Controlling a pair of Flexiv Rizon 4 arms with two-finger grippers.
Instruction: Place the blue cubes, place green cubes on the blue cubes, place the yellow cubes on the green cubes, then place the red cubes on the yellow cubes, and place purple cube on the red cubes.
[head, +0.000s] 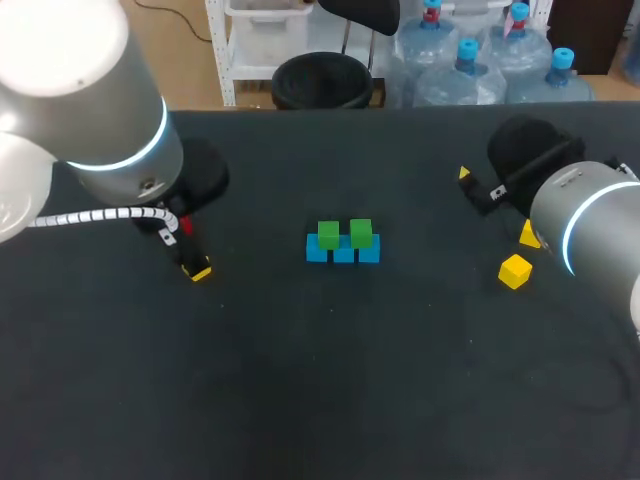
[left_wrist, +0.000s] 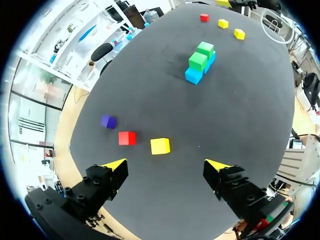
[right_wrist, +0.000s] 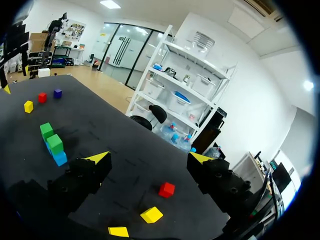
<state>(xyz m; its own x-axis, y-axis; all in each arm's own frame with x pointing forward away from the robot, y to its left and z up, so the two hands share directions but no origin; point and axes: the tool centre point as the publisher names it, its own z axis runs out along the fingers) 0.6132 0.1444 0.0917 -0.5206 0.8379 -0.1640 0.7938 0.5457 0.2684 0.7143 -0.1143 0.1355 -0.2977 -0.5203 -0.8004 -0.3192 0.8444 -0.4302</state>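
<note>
Cubes of blue (head: 343, 253) sit in a row at the middle of the table (head: 330, 400), with two green cubes (head: 328, 235) on top, a small gap between them. By that, the yellow layer looks to be the step in hand.

The nearest yellow cube (left_wrist: 160, 146) lies at 12 o'clock of the left gripper (left_wrist: 166, 165), just ahead of its wide-open, empty jaws. A red cube (left_wrist: 127, 138) lies close at the yellow cube's 9 o'clock, and a purple cube (left_wrist: 108, 121) beyond it near the table edge. I would come straight down and keep the left finger out of the red one. I would set the yellow cube flat and square on a green one, since a sideways nudge could push the greens off the blue row.

The right gripper (right_wrist: 148, 156) hangs open and empty too. Near it are a second red cube (right_wrist: 167, 189) and two more yellow cubes (head: 515, 271), at 3 o'clock of the stack.

Bare cloth lies between each group and the stack, so either arm has room to carry across.
</note>
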